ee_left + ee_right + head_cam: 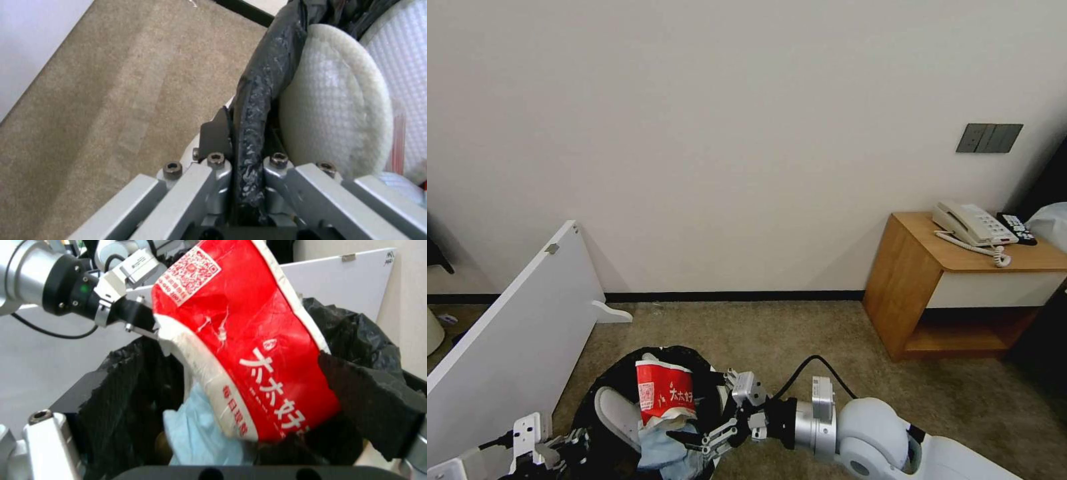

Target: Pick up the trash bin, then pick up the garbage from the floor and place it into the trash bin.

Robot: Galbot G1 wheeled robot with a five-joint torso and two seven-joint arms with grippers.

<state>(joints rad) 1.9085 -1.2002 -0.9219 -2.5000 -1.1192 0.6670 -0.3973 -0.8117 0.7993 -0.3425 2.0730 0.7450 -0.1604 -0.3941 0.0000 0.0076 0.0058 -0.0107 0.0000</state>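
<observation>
Head view, bottom centre: the bin [627, 400], lined with a black bag [680, 357], is held off the floor [800, 340] by the left gripper [564, 445] at about 8 o'clock on its rim. The left wrist view shows that gripper's fingers [213, 140] pinched narrow on the bagged rim.

The right gripper [720, 427] stands at the bin's 3 o'clock edge, jaws spread wide and holding nothing; its pads [369, 400] flank the red-white packet [249, 350] in the right wrist view.

Inside the bin lie the packet, a white slipper [333, 110] against the 8 o'clock wall, and a pale-blue wad [200, 430].

Step in hand, as judged: depositing garbage, the packet apparently just released. The next move likely calls for lifting the right gripper clear without catching the bag.

Writing: the packet bears a QR code and white Chinese characters reading 太太好. Smaller red characters on its white band read 每日现熬.
</observation>
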